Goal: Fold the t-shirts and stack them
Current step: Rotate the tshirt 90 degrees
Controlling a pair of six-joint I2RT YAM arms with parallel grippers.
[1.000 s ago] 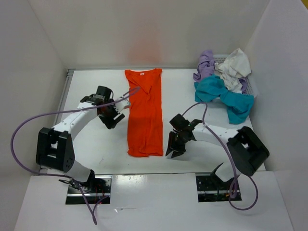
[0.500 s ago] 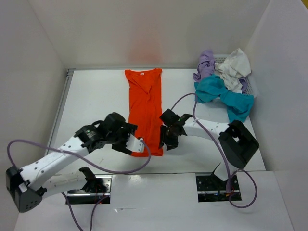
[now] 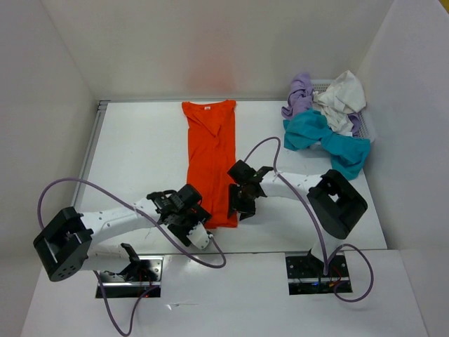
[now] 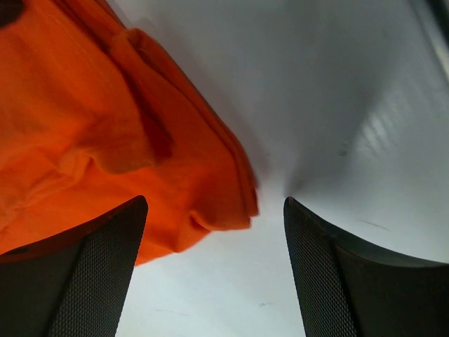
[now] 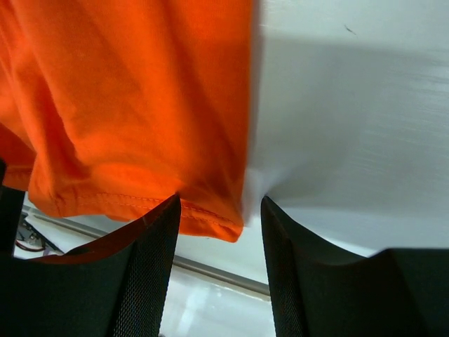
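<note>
Orange t-shirt point(image 3: 210, 161): long strip mid-table.
Left of it: bare table point(image 3: 133, 154) up to side wall, wide passage.
At its near-left corner: left gripper point(image 4: 214, 203), jaws apart.
At its near-right corner: right gripper point(image 5: 220, 203), jaws apart; right arm point(image 3: 302, 186) bars lane rightward.
Far right of it: heap of t-shirts point(image 3: 324, 130) fills corner.

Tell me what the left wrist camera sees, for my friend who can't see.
A folded corner of the orange t-shirt lies on the white table, filling the upper left. The left gripper has its two dark fingers wide open at the bottom, with the shirt's corner between them, not gripped.
</note>
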